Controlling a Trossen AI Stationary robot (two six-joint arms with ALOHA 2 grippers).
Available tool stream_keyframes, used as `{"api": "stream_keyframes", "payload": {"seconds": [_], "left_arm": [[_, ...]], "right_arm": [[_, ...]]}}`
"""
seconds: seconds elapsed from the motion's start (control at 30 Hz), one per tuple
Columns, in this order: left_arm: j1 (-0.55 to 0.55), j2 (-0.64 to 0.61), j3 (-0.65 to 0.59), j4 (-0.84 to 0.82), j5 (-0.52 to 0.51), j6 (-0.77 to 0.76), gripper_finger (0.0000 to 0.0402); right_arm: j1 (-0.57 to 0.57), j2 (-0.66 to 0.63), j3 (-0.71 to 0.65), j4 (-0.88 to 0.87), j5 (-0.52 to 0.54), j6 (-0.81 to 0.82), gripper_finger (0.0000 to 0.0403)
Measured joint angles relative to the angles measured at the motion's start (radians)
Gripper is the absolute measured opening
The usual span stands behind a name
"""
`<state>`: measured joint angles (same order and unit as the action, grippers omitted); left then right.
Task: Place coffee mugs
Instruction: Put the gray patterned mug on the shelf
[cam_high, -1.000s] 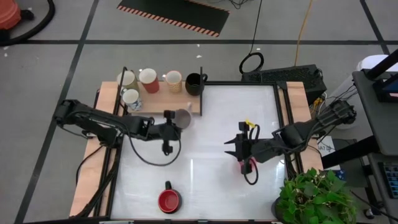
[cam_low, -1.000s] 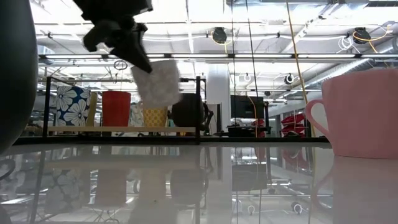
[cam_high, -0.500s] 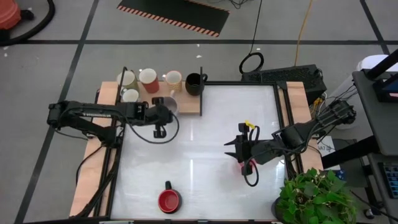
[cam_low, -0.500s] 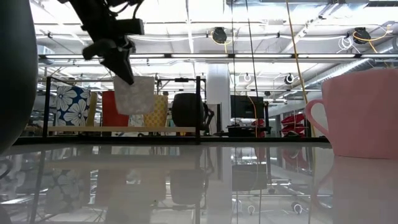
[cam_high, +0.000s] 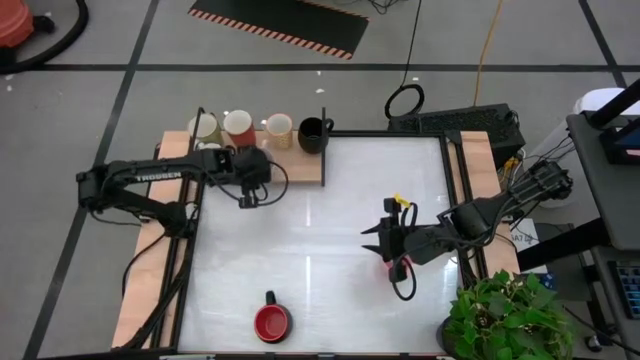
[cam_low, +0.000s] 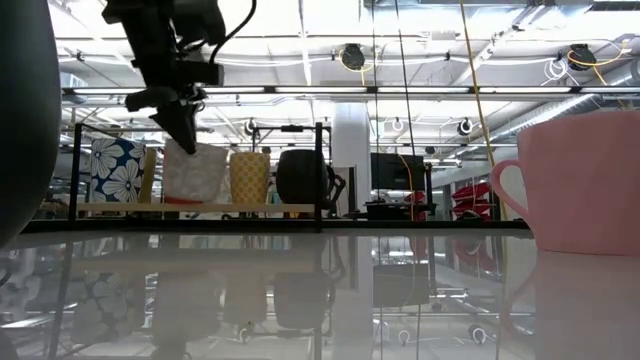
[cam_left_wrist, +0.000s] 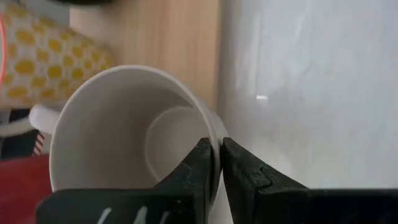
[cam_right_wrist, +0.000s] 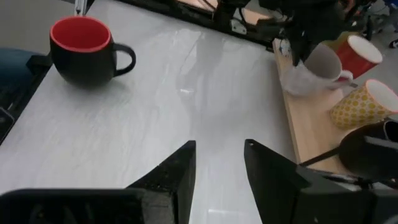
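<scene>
Pinching the white mug's (cam_left_wrist: 124, 130) rim, our left gripper (cam_left_wrist: 214, 152) carries it over the far-left wooden shelf (cam_high: 300, 165) beside the yellow-dotted mug (cam_left_wrist: 43, 56); our right gripper (cam_right_wrist: 217, 162) waits right, jaws apart, empty.

White table (cam_high: 330, 210); wooden board (cam_high: 300, 170); red-lined mug (cam_high: 272, 322)

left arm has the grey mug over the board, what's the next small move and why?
Probably keep the left gripper shut, carry the mug on left and lower it onto the board: it pinches the grey mug's rim, and the mug is still tilted just above the wooden board beside the yellow-patterned mug.
</scene>
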<state>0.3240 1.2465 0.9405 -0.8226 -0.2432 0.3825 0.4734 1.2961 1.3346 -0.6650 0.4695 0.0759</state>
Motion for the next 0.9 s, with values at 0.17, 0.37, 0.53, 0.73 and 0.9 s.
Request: {"api": "stream_keyframes", "payload": {"seconds": [0.17,0.37,0.53,0.73,0.9], "left_arm": [[0.073,0.000,0.000,-0.017,0.032,0.007,0.0036],[0.130,0.000,0.000,-0.006,0.069,0.056,0.0036],[0.170,0.000,0.000,-0.019,0.071,0.084,0.0037],[0.195,-0.001,0.001,-0.083,0.028,0.065,0.0037],[0.179,0.000,0.001,-0.111,-0.024,0.056,0.0037]], "right_arm": [[0.014,0.000,0.000,-0.037,0.000,0.020,0.0128],[0.021,0.000,0.000,-0.036,0.000,0.037,0.0128],[0.024,0.000,0.000,-0.036,0.001,0.047,0.0128],[0.027,0.000,0.000,-0.036,0.001,0.047,0.0128],[0.027,0.000,0.000,-0.036,0.001,0.045,0.0128]]}}
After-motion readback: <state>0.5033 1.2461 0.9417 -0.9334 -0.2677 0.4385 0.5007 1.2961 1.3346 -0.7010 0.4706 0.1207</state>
